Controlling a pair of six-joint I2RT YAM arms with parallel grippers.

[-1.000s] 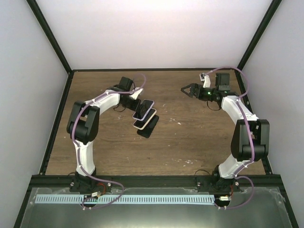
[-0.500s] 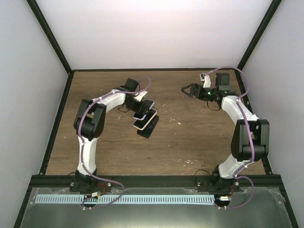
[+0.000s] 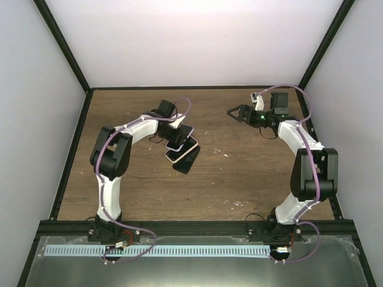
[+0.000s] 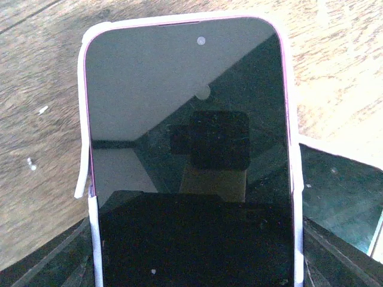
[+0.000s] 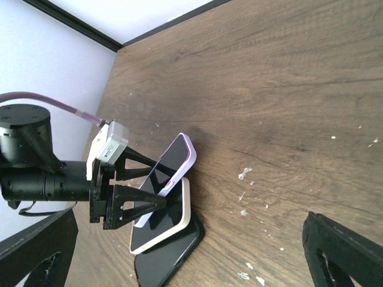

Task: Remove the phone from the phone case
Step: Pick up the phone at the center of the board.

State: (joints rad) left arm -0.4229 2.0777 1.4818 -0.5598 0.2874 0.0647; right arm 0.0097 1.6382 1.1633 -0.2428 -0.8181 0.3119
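Left gripper: jaws flank phone; it is clamped. Phone sits inside pale phone case, tilted over two stacked phones, left of table centre. Right gripper: jaws apart, empty, far right.

Phone: screen was glossy black, with a thin pink line round its rim. Phone case: white, shading to pale lilac. Second handset underneath: dark screen, cream-white shell. Lowest handset: black all over. Table: mid-brown wood, darker grain streaks, scattered white flecks. Left arm and right arm: white links, black joints. Cables: purple. Walls: pale grey-lilac. Frame posts: black.
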